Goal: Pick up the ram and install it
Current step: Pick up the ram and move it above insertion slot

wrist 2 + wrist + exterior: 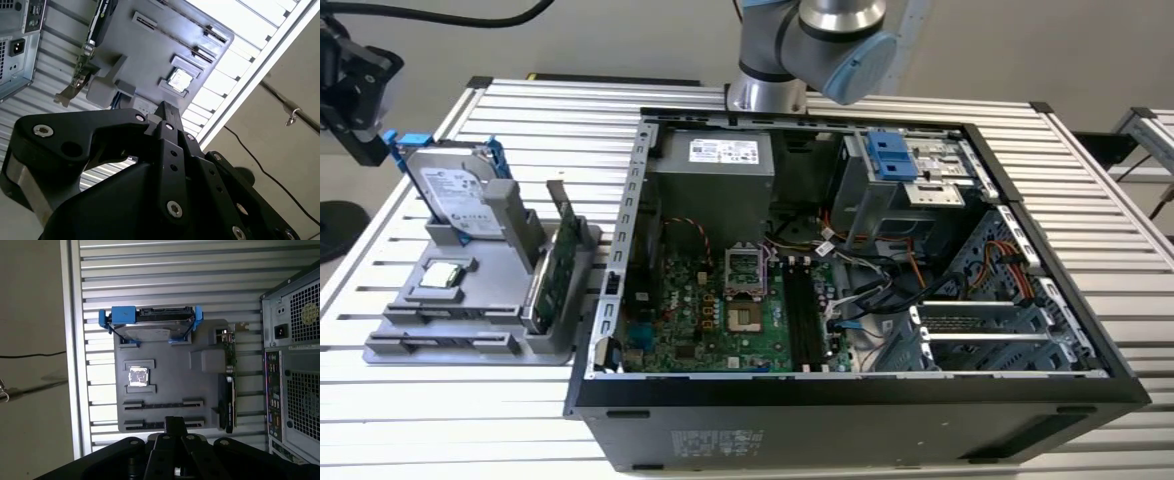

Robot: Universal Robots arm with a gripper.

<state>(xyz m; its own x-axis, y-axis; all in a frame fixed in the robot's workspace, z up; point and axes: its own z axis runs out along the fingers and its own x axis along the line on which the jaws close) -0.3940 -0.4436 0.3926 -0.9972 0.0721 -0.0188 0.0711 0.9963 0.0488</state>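
We see the gripper [175,421] hanging above the grey tray [170,375], clear of it. Its fingers [164,112] are pressed together with nothing between them in both wrist views. The tray sits on the slatted bench [150,270], just beside the rear panel of the computer case [295,365].

We take the ram [162,404] to be the thin dark strip standing on edge in a slotted row, near the tray edge farthest from the hard drive [150,327]. A second such row lies alongside it, right at that edge. Seen edge-on, we cannot be sure which row holds the stick. Either way, the ram lies below the gripper and towards that far edge.

Its long axis runs parallel to the hard drive's length and crosswise to the green card [230,385], so one end points at the case. As they stand, we judge the closed fingers could not straddle the strip across its flat faces.
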